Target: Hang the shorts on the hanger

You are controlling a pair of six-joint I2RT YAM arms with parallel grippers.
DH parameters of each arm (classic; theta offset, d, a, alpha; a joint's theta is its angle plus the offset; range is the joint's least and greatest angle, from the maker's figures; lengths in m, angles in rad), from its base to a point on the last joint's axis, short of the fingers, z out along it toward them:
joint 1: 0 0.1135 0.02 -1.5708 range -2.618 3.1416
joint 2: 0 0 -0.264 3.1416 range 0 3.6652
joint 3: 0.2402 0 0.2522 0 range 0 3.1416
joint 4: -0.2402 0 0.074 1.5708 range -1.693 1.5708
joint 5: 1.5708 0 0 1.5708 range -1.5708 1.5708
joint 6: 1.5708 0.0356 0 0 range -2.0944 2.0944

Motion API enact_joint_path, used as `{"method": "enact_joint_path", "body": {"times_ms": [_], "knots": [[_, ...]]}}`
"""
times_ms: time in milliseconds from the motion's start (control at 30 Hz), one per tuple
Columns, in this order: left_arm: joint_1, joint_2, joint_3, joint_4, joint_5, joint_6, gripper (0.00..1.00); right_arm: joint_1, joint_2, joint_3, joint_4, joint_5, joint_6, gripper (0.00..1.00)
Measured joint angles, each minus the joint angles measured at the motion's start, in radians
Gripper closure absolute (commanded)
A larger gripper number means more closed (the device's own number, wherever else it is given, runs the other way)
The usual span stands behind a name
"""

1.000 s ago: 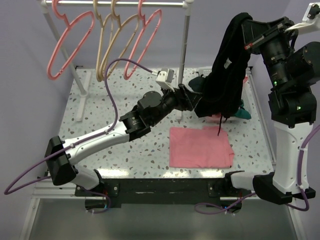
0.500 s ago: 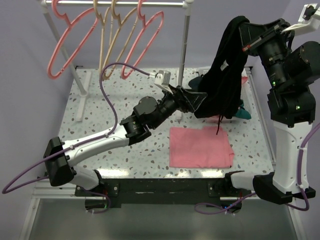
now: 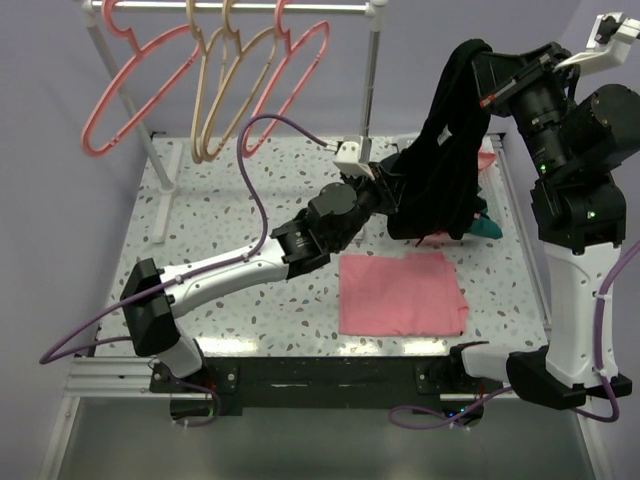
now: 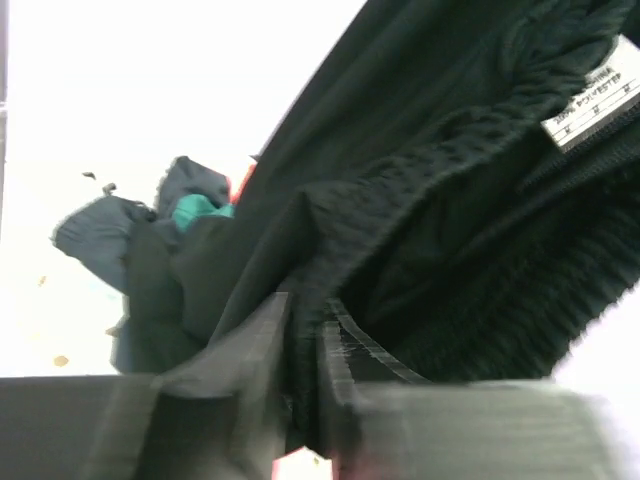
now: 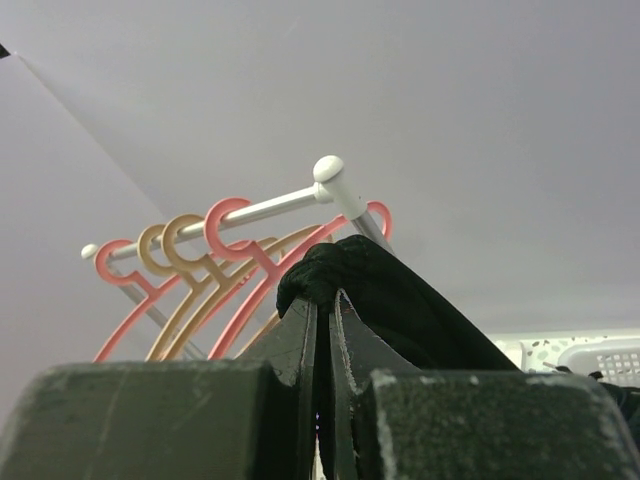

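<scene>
While shorts [image 3: 448, 160] hang from R gripper [image 5: 322, 305], pinched at top, L gripper [image 4: 305, 330] nips fabric lower down, jaws near-closed.

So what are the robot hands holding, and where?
Both hold the shorts. The right gripper pinches a bunched bit at the very top, holding them up high. The left gripper pinches a fold lower down.
</scene>
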Motion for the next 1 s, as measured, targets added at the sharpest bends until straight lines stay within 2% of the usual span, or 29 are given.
{"method": "enact_joint_path", "body": {"times_ms": [167, 333, 533, 733, 867, 933, 1000], "knots": [[0.002, -0.012, 0.055, -0.072, -0.058, 0.112, 1.00, 0.000, -0.002, -0.007, -0.006, 0.000, -0.013, 1.00], [0.005, -0.124, 0.128, -0.195, -0.085, 0.254, 1.00, 0.000, -0.045, -0.046, -0.004, 0.004, -0.048, 1.00], [0.005, -0.270, 0.332, -0.316, -0.081, 0.379, 1.00, 0.000, -0.084, -0.052, 0.018, -0.002, -0.063, 1.00], [0.005, -0.328, 0.500, -0.409, -0.063, 0.437, 1.00, 0.008, -0.039, 0.015, 0.045, -0.063, -0.044, 1.00], [0.005, -0.336, 0.496, -0.476, -0.064, 0.441, 1.00, 0.011, -0.025, 0.000, 0.060, -0.109, -0.015, 1.00], [0.005, -0.359, 0.425, -0.500, -0.071, 0.437, 1.00, 0.011, -0.052, -0.085, 0.080, -0.125, 0.001, 1.00], [0.006, -0.390, 0.328, -0.521, -0.080, 0.416, 1.00, 0.011, -0.099, -0.239, 0.116, -0.137, 0.019, 1.00]]}}
